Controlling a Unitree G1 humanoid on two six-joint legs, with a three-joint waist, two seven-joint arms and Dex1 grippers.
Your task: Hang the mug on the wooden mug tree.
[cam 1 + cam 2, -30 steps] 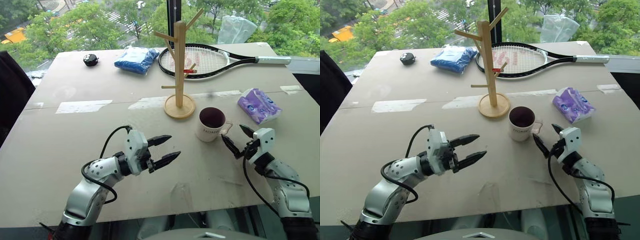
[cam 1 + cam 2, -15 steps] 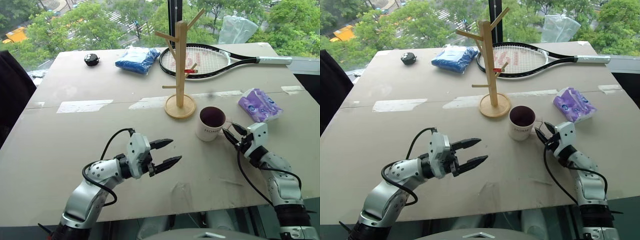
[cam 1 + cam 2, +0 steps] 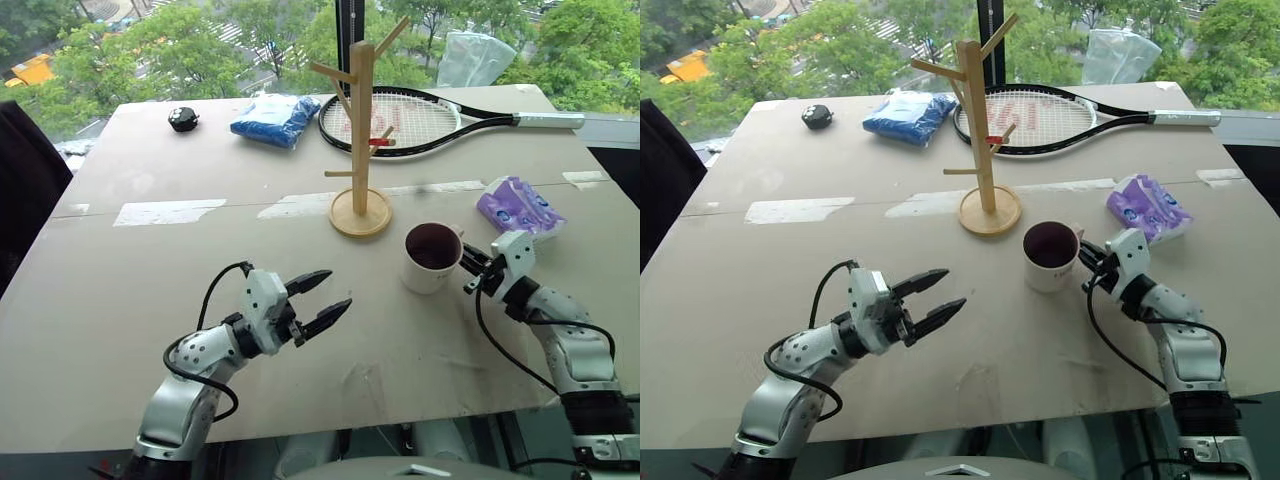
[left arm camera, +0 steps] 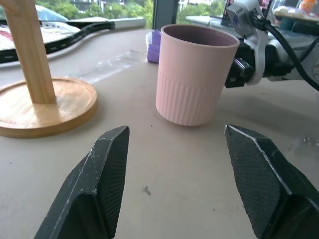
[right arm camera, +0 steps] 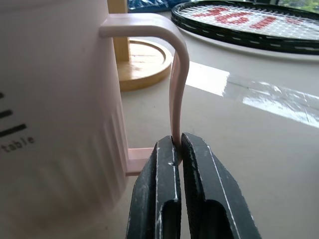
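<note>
The mug [image 3: 431, 259], white with a dark maroon inside, stands upright just right of the wooden mug tree [image 3: 359, 135]. That tree is a light wood post with angled pegs on a round base. My right gripper [image 5: 178, 142] is shut on the lower part of the mug's thin pale handle [image 5: 178, 89]; from the head it shows at the mug's right side [image 3: 468, 268]. I cannot tell whether the mug's bottom touches the table. My left gripper [image 3: 338, 289] hovers open and empty left of the mug, with its fingers [image 4: 107, 174] pointed at it from a short distance.
A tennis racket [image 3: 420, 115] lies behind the mug tree. A blue bag [image 3: 272, 118] and a small black object [image 3: 182, 120] sit at the back left. A purple tissue pack [image 3: 518, 208] lies just behind my right gripper. Tape strips [image 3: 165, 212] cross the table.
My right gripper went from open beside the handle to shut on it, and the mug has shifted slightly right with it. My left gripper has tipped its fingers up a little.
</note>
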